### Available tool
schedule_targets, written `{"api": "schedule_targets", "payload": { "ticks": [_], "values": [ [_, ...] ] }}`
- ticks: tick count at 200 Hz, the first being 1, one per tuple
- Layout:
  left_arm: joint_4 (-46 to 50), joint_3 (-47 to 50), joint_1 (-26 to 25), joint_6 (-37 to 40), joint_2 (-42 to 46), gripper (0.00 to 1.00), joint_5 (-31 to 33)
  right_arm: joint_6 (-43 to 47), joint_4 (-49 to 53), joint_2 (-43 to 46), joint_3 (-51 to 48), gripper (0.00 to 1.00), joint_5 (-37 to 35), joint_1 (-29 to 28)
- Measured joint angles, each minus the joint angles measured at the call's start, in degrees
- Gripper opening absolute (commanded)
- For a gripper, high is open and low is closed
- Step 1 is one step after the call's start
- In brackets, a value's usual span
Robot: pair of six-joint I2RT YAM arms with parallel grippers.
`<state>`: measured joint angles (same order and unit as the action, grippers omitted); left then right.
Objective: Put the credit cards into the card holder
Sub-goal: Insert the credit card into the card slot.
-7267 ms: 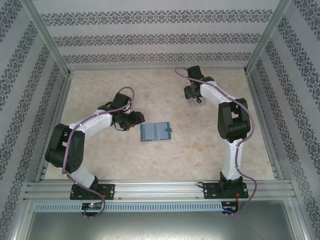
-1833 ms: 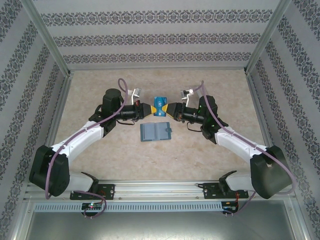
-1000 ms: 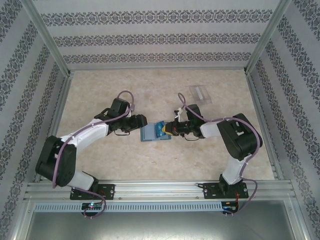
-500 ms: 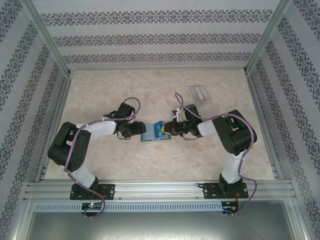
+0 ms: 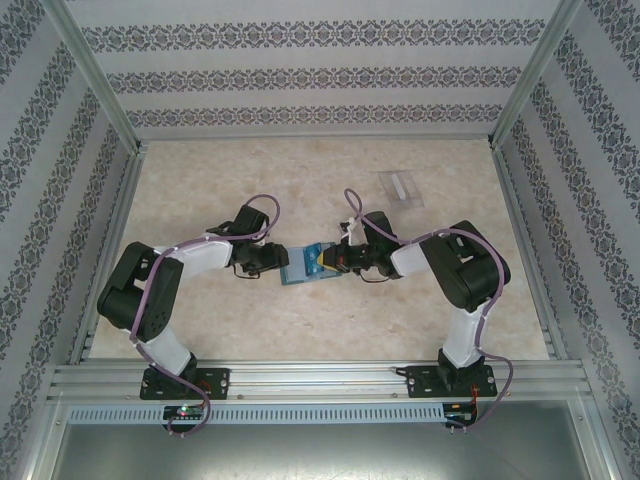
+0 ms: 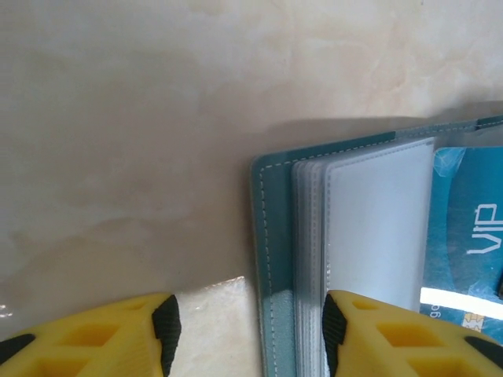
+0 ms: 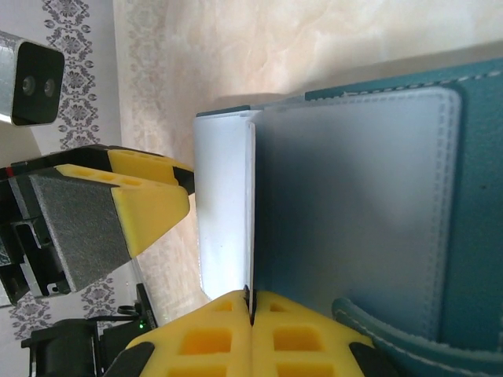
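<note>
Pointing leftward, credit card [image 5: 318, 259] over open, flat-lying card holder [image 5: 295, 274].

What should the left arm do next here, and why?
Probably close the left gripper on the near left edge of the card holder. Its jaws straddle that edge, apart, and the right gripper, shut on the blue credit card, likely needs the holder steadied.

1. Toward the far right of my table [image 5: 200, 330] I see a clear plastic box [image 5: 400, 187], lying flat.
2. The tabletop is pale marbled beige.
3. Patterned wallpaper walls [image 5: 320, 60] enclose it, between aluminium frame posts [image 5: 95, 75].
</note>
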<state>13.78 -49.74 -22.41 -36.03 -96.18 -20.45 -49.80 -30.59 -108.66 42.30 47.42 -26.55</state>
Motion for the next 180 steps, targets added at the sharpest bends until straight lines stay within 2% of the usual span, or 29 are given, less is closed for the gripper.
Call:
{"api": "schedule_targets", "payload": {
  "ticks": [16,42,79,132,180],
  "values": [
    [0.02,0.0,0.04,0.02,0.0,0.52,-0.02,0.0,-0.74,0.0,-0.39,0.0,-0.24,-0.24],
    [0.37,0.0,0.07,-0.13,-0.15,0.45,0.48,-0.7,-1.57,0.0,-0.61,0.0,-0.2,-0.24],
    [0.46,0.0,0.15,-0.22,-0.26,0.43,0.87,-1.44,-2.6,0.13,-1.55,0.0,-0.24,-0.35],
    [0.92,0.0,0.46,-0.59,-0.81,0.32,1.29,-1.49,-2.82,0.17,-1.84,0.0,0.02,-0.37],
    [1.31,-0.07,0.83,-0.68,-1.49,0.28,1.25,-1.84,-3.13,-0.33,-1.11,0.0,0.37,-2.47]
  ]
}}
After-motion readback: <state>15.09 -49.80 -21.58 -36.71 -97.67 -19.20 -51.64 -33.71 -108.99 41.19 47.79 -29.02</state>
